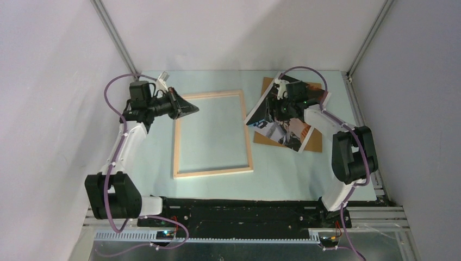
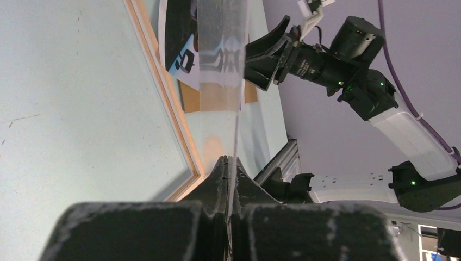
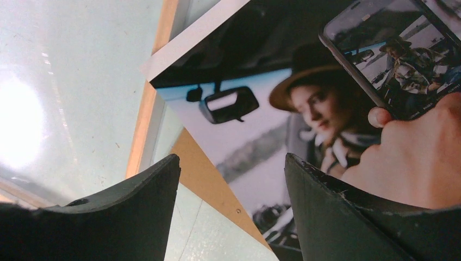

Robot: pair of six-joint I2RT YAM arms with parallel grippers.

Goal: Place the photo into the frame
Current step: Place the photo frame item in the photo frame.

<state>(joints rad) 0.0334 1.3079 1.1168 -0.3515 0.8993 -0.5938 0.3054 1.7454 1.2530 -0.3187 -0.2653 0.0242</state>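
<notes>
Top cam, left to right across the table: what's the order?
left gripper, shut on a clear pane → frame → photo. The open right gripper and the brown board overlap the photo, so they are left out of the order.

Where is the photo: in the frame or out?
Out. The photo lies on a brown board right of the frame, no part of it inside.

Brown board [image 1: 267, 86], clear sheet [image 2: 220, 54], pale table [image 1: 293, 168]
</notes>
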